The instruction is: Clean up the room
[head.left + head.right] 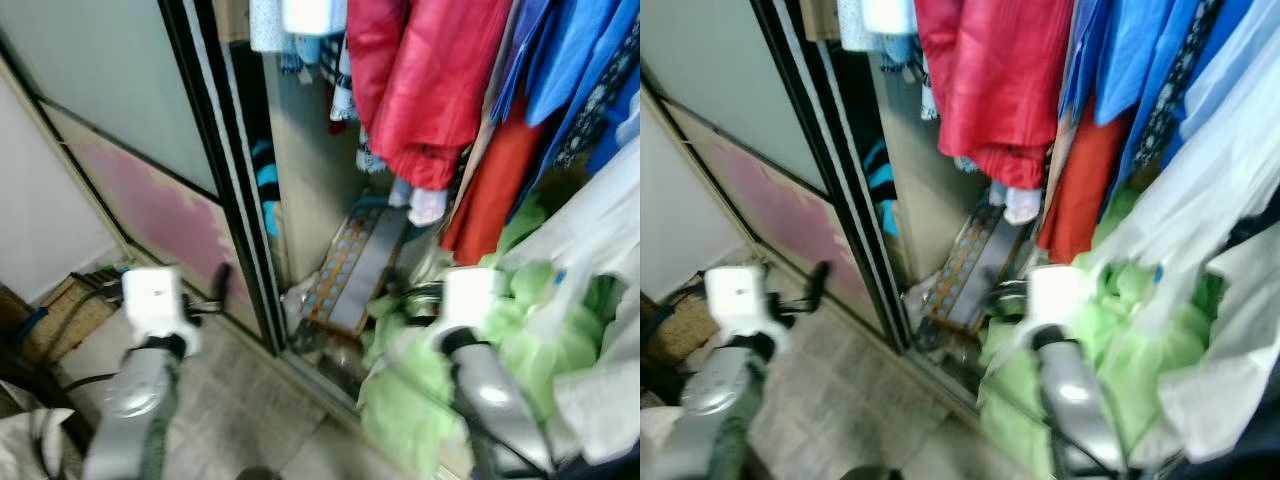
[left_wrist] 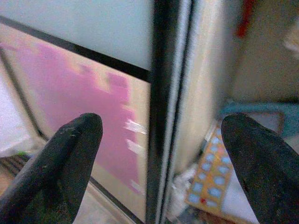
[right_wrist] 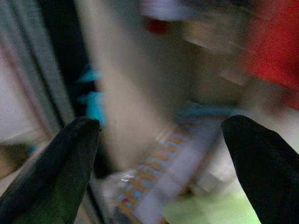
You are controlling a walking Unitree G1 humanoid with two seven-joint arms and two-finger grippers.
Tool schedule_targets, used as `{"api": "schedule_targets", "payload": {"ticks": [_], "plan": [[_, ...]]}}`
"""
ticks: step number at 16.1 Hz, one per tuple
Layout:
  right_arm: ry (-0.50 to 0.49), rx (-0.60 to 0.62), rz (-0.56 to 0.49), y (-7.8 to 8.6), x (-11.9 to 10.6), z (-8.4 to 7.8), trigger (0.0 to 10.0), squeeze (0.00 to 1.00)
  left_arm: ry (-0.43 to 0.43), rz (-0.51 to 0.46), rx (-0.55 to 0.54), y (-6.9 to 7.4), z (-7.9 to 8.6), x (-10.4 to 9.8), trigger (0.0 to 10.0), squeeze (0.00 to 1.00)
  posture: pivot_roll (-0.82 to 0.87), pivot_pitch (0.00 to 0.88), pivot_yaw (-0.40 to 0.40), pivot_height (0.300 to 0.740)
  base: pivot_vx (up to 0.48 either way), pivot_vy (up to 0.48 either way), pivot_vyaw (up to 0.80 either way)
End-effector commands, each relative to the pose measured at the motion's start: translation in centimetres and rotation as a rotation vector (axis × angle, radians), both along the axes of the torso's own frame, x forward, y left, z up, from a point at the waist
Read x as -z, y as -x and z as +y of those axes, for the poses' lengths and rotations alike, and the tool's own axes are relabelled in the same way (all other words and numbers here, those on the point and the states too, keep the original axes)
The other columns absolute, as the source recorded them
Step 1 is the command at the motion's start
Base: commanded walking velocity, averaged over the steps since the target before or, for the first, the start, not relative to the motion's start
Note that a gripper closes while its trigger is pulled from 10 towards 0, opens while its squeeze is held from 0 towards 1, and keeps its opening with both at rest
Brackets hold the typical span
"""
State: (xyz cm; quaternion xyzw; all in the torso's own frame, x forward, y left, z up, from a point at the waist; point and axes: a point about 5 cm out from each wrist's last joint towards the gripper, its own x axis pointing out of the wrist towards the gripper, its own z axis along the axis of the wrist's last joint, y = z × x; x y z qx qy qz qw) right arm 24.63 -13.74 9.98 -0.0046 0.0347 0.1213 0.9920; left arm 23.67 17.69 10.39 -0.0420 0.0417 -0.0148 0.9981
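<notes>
Both claws are spread and hold nothing. The left claw point(image 2: 159, 163) faces the black door frame point(image 1: 240, 200). The right claw point(image 3: 159, 158) points at the patterned board point(image 1: 355, 265) on the wardrobe floor, with green cloth point(image 1: 420, 390) lying below its arm. That cloth could snag and drag out.

two silver arms, each a rounded metallic forearm ending in a white boxy wrist block. left arm point(image 1: 140, 380), right arm point(image 1: 490, 390). a dark band rings each arm just behind the block. left gripper point(image 2: 161, 154) and right gripper point(image 3: 163, 163): two long matte black fingers with blunt, rounded tips.
</notes>
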Motion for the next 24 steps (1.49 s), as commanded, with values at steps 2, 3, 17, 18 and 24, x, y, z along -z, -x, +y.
{"api": "schedule_targets", "payload": {"ticks": [2, 3, 17, 18, 24], "plan": [[0.050, -0.062, 0.006, 0.3, -0.1, -0.2, 10.0, 0.00, 0.014, 0.027, -0.029, 1.0, 0.0, 0.6, 10.0, 0.00, 0.03, 0.024, -0.015, 0.740, 0.000, 0.000, 0.80], [0.039, -0.064, 0.028, 0.2, 0.2, -0.5, 10.0, 0.00, 0.005, 0.028, -0.048, 1.7, 0.0, 0.8, 10.0, 0.00, 0.05, 0.020, -0.057, 0.740, 0.000, 0.000, 0.51], [0.014, -0.035, -0.006, -0.2, 0.0, -0.3, 10.0, 0.00, 0.001, 0.016, -0.063, 1.4, -0.3, 0.3, 10.0, 0.00, 0.04, 0.037, 0.003, 0.740, 0.000, 0.000, 0.60], [0.017, -0.041, -0.013, -0.2, -0.1, -0.2, 10.0, 0.00, 0.007, 0.021, -0.068, 1.7, -0.2, 0.2, 10.0, 0.00, 0.04, 0.036, 0.001, 0.740, 0.000, 0.000, 0.79], [0.049, -0.024, -0.018, 0.4, -0.2, -1.1, 10.0, 0.00, 0.046, 0.038, -0.170, 4.4, 0.6, 0.5, 10.0, 0.00, 0.05, 0.033, -0.010, 0.740, 0.000, 0.000, 0.79]]}}
